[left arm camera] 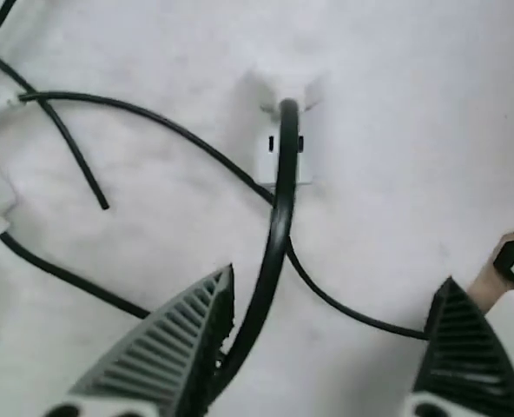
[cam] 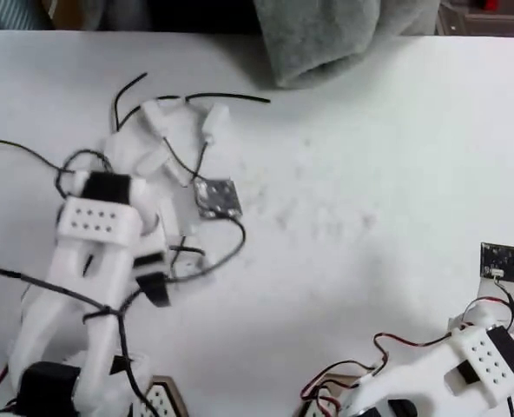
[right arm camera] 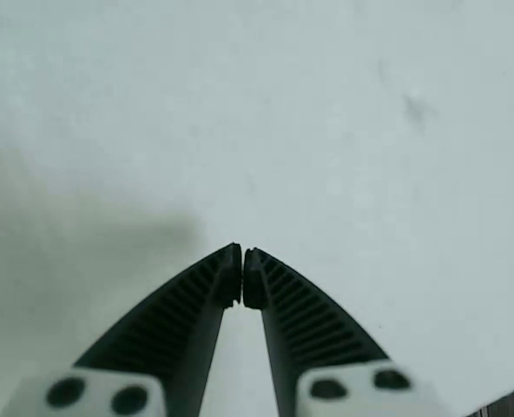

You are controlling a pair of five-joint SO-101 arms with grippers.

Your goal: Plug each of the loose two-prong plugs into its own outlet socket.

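Surface: a white table (cam: 370,217), with a grey cloth (cam: 326,39) lying over its far edge at the top centre of the high view.
Task's things: the white plugs and sockets (cam: 159,115) lie in a heap tangled with black cords (cam: 227,96), in the upper left of the high view. Which piece is plug and which is socket I cannot tell.
Left: the left arm (cam: 96,226) stretches from the lower left corner up to the heap.
Left grip: the left pincer (left arm camera: 335,295) stands wide apart and holds nothing. One black cord passes close beside its grey finger (left arm camera: 183,343) and ends in a white connector (left arm camera: 283,143) lying on the table just beyond the tips.
Right: the right arm (cam: 483,356) sits in the lower right corner, well apart from the heap.
Right grip: the right pincer (right arm camera: 241,276) has its tips pressed together with nothing between them, over bare table.
Other: the small dark board (cam: 218,198) seen just beside the heap and the second board (cam: 503,262) at the right edge are the wrist cameras mounted on the arms.
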